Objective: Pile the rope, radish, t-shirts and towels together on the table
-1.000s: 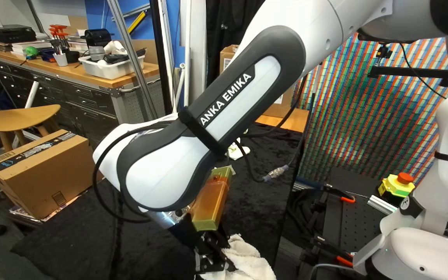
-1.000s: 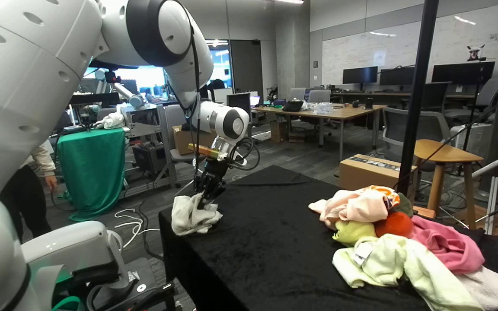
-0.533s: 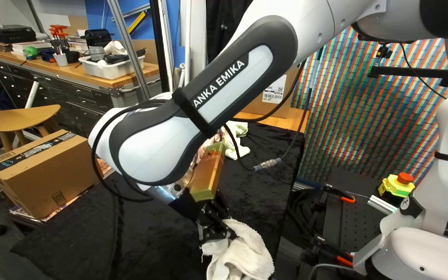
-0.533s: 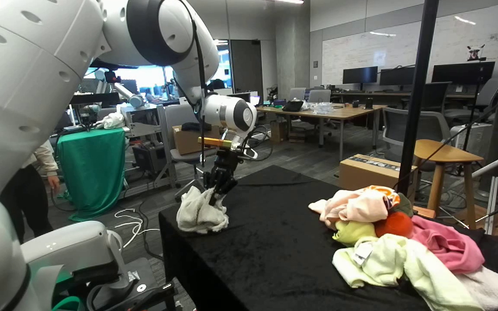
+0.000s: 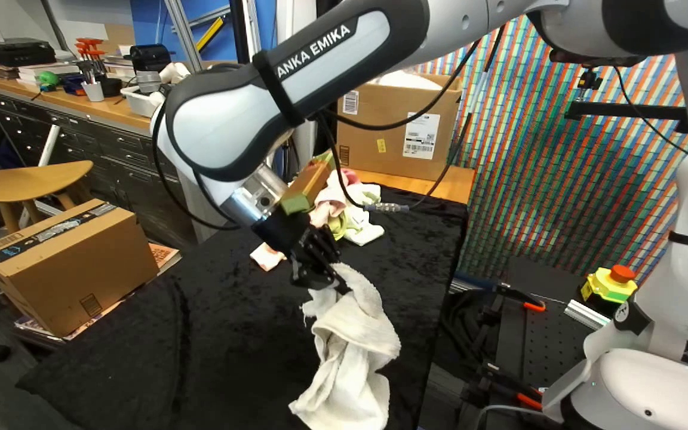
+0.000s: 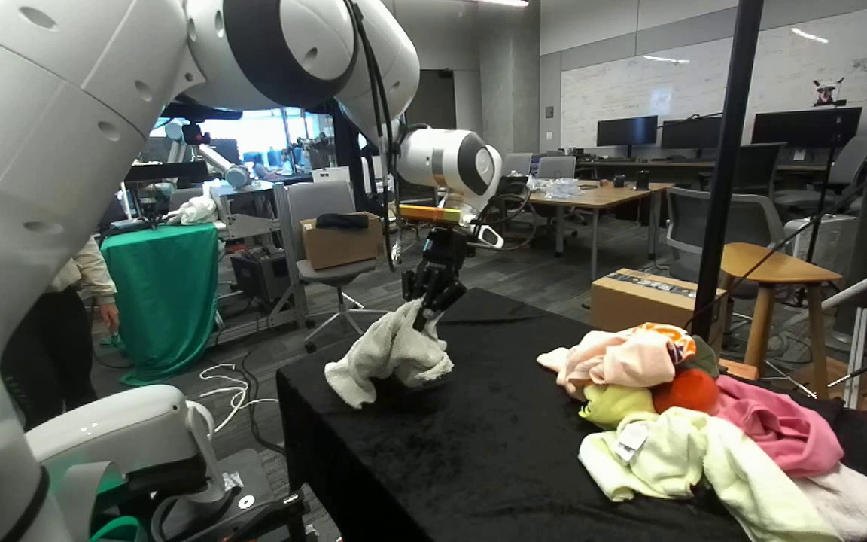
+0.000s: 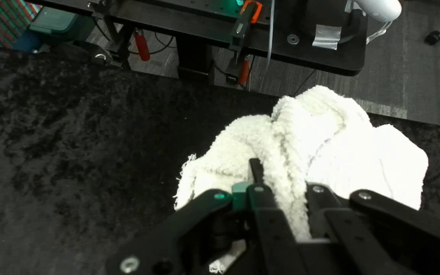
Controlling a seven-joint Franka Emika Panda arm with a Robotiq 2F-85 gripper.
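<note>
On the black-covered table (image 6: pixel 494 452) lies a heap of pink, yellow-green and whitish cloths (image 6: pixel 719 440).

Whiteboard (image 6: pixel 787 79) on gray wall (image 6: pixel 599 30) near concrete column (image 6: pixel 509 98). Gray carpet (image 7: pixel 411 82). Wood-topped workbench (image 5: pixel 105 108), black drawers (image 5: pixel 102 146) beneath. Wooden stool (image 6: pixel 772 263) beside office chair (image 6: pixel 753 218). Lit ceiling light (image 6: pixel 509 2).

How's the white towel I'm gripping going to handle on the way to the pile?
Probably floppy: the white towel droops in loose folds below the fingers. Likely not slippery, given its fuzzy, textured surface. Its loose end sags low over the table, so it may drag.
</note>
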